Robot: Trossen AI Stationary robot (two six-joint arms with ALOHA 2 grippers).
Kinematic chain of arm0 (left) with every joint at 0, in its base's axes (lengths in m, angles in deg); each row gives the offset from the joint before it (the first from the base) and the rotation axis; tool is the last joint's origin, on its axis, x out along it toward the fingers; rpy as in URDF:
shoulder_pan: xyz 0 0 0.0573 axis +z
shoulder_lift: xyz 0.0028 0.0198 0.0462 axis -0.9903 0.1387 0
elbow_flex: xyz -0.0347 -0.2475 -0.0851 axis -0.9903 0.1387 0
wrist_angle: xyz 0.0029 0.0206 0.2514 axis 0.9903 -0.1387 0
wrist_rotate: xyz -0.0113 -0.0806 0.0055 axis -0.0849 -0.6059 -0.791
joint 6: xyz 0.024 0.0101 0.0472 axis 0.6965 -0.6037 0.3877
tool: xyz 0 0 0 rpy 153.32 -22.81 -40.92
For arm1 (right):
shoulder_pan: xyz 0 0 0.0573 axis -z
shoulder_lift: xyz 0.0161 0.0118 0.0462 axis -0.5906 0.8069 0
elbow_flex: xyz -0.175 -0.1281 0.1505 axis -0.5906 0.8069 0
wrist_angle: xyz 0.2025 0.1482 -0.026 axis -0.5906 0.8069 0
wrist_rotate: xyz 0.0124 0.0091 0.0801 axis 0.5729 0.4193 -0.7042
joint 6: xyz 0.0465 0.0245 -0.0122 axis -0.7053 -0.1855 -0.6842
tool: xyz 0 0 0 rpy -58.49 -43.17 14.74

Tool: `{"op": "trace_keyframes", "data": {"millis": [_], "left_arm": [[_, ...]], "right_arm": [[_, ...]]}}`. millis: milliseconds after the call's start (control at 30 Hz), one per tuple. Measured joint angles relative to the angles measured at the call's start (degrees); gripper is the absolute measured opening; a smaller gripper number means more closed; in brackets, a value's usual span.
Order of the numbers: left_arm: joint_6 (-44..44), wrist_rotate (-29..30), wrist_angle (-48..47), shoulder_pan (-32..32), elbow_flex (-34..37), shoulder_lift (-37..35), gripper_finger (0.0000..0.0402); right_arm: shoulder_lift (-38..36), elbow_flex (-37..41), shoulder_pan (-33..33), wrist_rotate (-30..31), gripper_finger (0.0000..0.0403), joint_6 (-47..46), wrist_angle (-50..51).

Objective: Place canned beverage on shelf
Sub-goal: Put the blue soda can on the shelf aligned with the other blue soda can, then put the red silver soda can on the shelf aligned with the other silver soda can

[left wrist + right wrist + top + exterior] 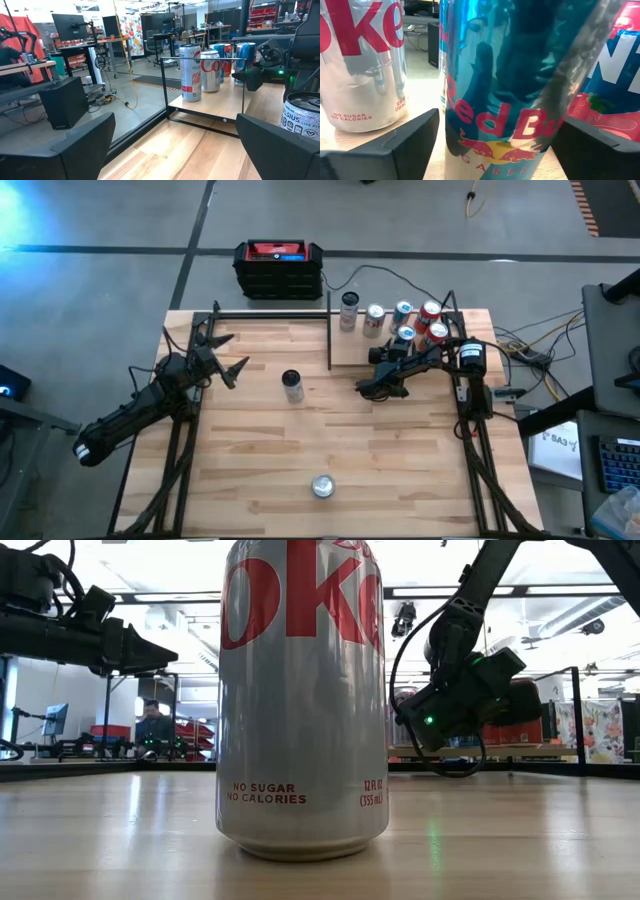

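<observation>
The shelf (350, 350) stands at the table's far right and carries several upright cans. Among them is a blue Red Bull can (505, 100), the nearest can of the group (405, 335), resting on its base. My right gripper (402, 350) is open and points toward the far edge, one finger on each side of this can. A silver Diet Coke can (360, 65) stands just beside it. My left gripper (225, 365) waits open at the table's left, above the wood, holding nothing. My right gripper comes at the Red Bull can's lower wall (470, 150) nearly level from the near side. A thin gap shows between one finger (405, 142) and the can. I cannot tell whether the other finger (592, 147) touches it.
A dark-topped Celsius can (292, 385) stands mid-table, close to my left gripper's view (302, 117). Another Diet Coke can (322, 485) stands near the front edge, filling the low view (300, 700). A red and black box (278, 265) sits beyond the far edge.
</observation>
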Motion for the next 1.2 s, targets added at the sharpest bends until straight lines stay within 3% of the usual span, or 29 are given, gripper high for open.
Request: {"op": "trace_keyframes", "data": {"millis": [167, 367, 867, 1200], "left_arm": [[0.0, 0.0, 0.0, 0.0, 0.0, 0.0, 0.0398], [0.0, 0.0, 0.0, 0.0, 0.0, 0.0, 0.0398], [0.0, 0.0, 0.0, 0.0, 0.0, 0.0, 0.0398], [0.0, 0.0, 0.0, 0.0, 0.0, 0.0, 0.0398]], "right_arm": [[0.0, -0.6, -0.5, 0.0, 0.0368, 0.0, 0.9], [0.0, -2.9, -2.0, -0.6, 0.0370, 0.0, 4.1], [0.0, -8.7, -6.3, -13.5, 0.0370, 0.0, 14.6], [0.0, -14.1, -12.7, -22.6, 0.0370, 0.0, 19.4]]}}
